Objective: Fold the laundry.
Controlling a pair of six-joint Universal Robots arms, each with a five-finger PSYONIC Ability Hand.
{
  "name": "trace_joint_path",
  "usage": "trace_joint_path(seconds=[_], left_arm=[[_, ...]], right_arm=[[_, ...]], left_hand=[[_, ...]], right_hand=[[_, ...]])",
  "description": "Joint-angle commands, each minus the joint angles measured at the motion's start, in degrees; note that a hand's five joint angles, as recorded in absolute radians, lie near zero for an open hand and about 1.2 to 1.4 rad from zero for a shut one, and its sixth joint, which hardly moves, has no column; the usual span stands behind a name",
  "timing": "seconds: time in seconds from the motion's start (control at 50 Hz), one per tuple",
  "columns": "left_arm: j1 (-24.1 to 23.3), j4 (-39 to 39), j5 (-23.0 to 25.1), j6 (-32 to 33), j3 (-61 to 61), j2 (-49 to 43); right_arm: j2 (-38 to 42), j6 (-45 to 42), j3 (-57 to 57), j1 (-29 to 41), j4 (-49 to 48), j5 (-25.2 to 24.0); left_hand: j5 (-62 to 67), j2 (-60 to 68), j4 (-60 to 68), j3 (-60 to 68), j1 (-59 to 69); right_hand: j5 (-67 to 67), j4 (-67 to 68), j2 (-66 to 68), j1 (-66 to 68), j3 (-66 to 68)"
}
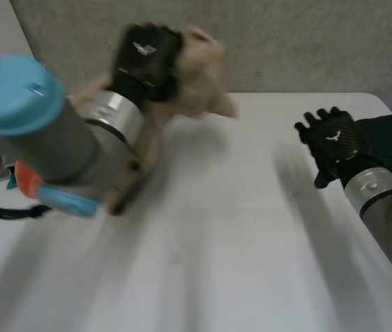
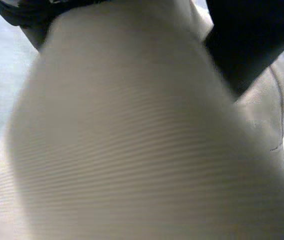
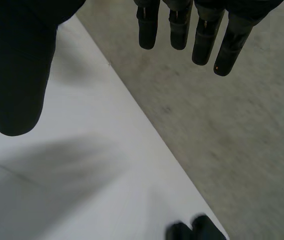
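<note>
Head view: my left hand grips beige cloth clear above worktop, likely to spread it; right hand wide, free to assist.

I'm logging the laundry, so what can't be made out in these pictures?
Beige cloth: garment type untellable; head view, bunched in the left robot hand.
Dark blue cloth: head view, cut off by the edge, partly behind the right arm.
Dark object beyond the fingertips of the right robot hand: right wrist view, cut off by the edge.
</note>
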Motion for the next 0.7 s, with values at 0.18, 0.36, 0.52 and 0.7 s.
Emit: trace_joint_path(seconds=[0.18, 0.36, 0.52, 0.7], left_arm=[[-1.2, -3.3, 0.3, -6.0, -0.4, -0.5], [9.8, -3.6, 1.1, -5.0, -4.7, 2.5], [14.7, -7.6, 2.7, 5.8, -4.3, -5.4], [13.5, -10.1, 4.3, 10.7, -7.9, -6.3]], right_arm=[[-0.2, 5.8, -1.7, -3.0, 2.5, 3.2], [-1.0, 11.3, -5.1, -2.8, 16.6, -2.3], [-1.4, 14.3, -6.0, -0.2, 28.9, -5.2], [-2.1, 13.2, -0.2, 5.0, 28.9, -4.1]], left_hand=[[-44.7, -48.9, -49.0, -48.4, -41.7], [-42.6, -46.8, -46.9, -46.4, -39.6], [-41.9, -46.2, -46.2, -45.7, -38.9], [-41.6, -45.8, -45.9, -45.3, -38.6]], right_hand=[[-3.3, -3.7, -2.7, -1.5, -2.3], [-3.3, -3.7, -2.7, -1.5, -2.3], [-3.3, -3.7, -2.7, -1.5, -2.3], [-3.3, -3.7, -2.7, -1.5, -2.3]])
